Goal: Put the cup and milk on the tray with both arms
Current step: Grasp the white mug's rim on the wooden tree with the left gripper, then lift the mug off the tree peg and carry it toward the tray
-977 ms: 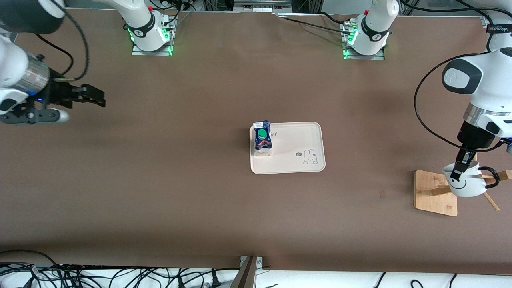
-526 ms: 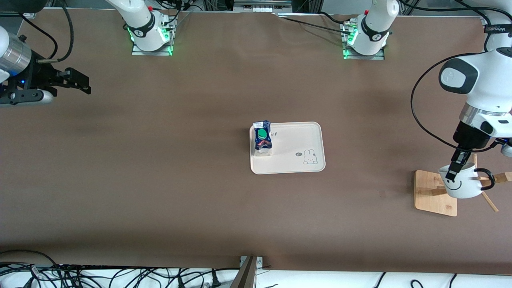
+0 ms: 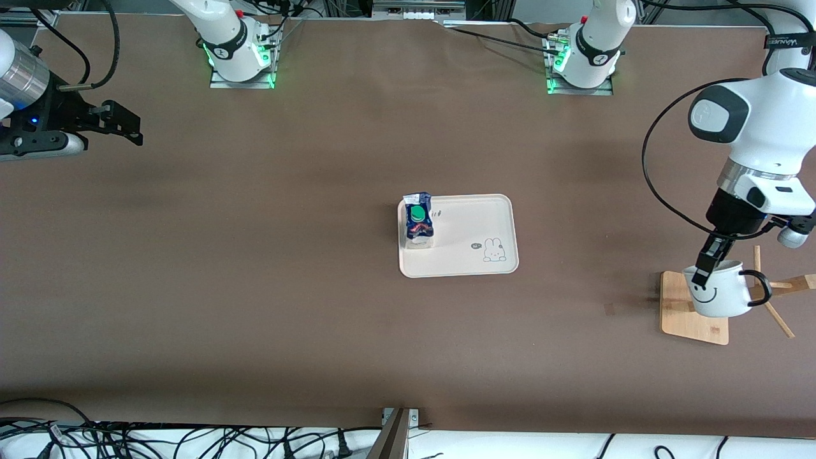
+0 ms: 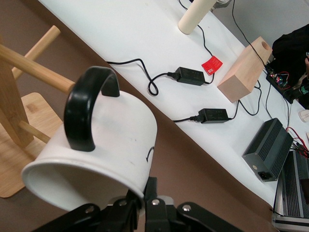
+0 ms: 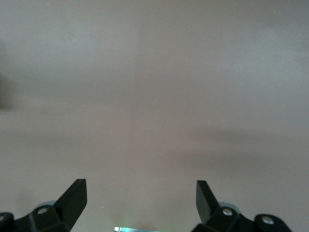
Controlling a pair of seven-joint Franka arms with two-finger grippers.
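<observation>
Front view, tray [image 3: 484, 220]: cream-white, flat on the brown surface [image 3: 255, 255] near its middle; rabbit drawing at the corner nearer the front camera, toward the left arm's end.
Front view, milk [image 3: 419, 219]: upright on the tray, at the tray's edge toward the right arm's end; green cap on top.
Front view, cup [image 3: 715, 291]: white with a smiley face, lifted over the wooden stand [image 3: 695, 312] at the left arm's end of the surface; black handle turned toward the stand's pegs; off the tray, well apart from it.
Front view, left gripper [image 3: 703, 268]: pointing down, clenched on the cup's rim, one finger inside and one outside.
Front view, right gripper [image 3: 131, 127]: up over bare surface at the right arm's end, well apart from tray and milk; arm waiting; holding nothing.

Left wrist view, cup [image 4: 91, 159]: tilted, close to the camera, black handle uppermost; rim clamped by the left gripper [image 4: 140, 205].
Left wrist view, wooden stand [image 4: 19, 121]: post, pegs and square base just beside the cup; touching the handle or apart from it, cannot tell.
Left wrist view, surroundings: white table [image 4: 145, 43] next to the brown surface, with black cables, power bricks [image 4: 190, 76] and a wooden block [image 4: 244, 70].

Right wrist view, right gripper [image 5: 140, 198]: fingers spread wide, released; only bare brown surface [image 5: 154, 96] between and under them.
</observation>
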